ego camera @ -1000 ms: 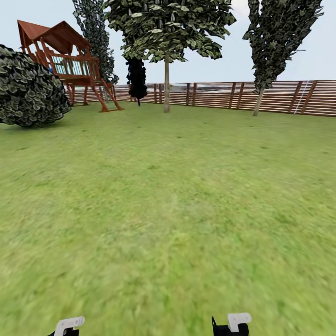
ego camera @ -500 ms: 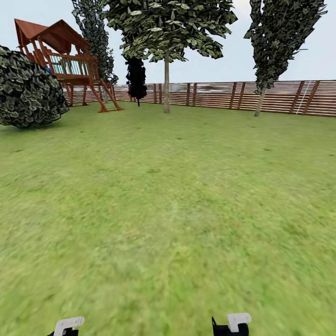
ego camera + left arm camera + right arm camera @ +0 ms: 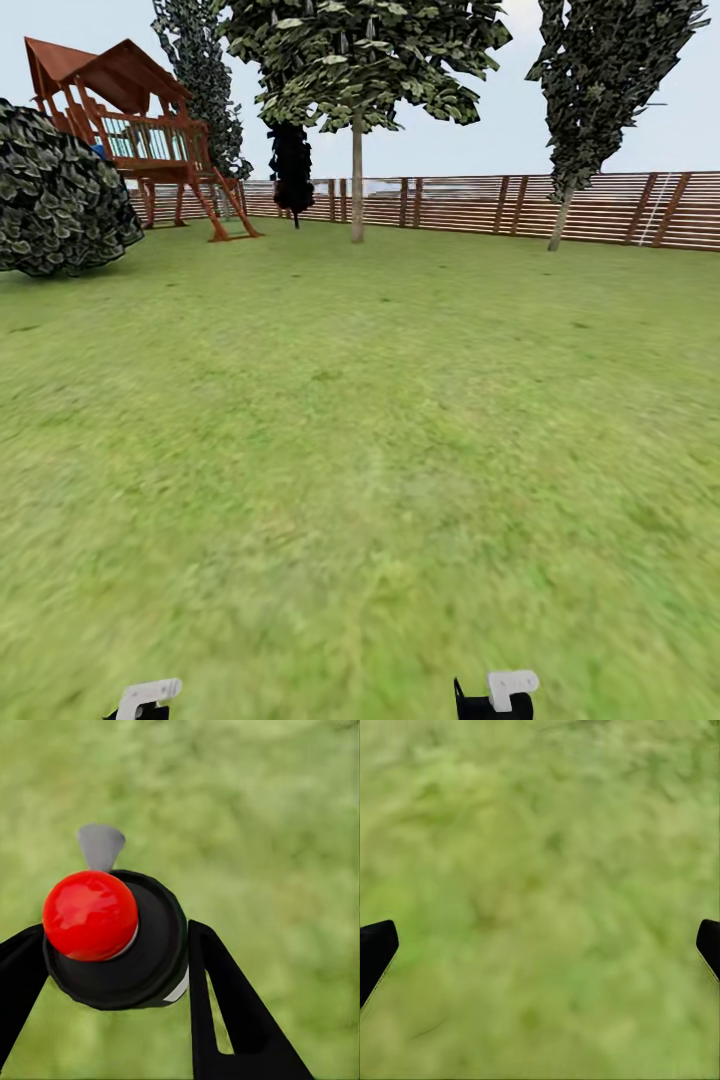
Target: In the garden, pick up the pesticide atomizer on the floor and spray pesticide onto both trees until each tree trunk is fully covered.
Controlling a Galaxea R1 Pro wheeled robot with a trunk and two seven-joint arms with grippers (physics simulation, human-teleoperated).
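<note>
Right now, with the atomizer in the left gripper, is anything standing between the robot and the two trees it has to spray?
Nothing visible does. The left gripper is shut on the pesticide atomizer, and open lawn runs up to both trees by the fence. The shrub and playhouse stand off to the left.

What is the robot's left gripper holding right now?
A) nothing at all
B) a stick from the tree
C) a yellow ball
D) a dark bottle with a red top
D: in the left wrist view, the left gripper has its black fingers closed on either side of the pesticide atomizer, a dark round bottle with a shiny red top, above blurry green grass.
</note>
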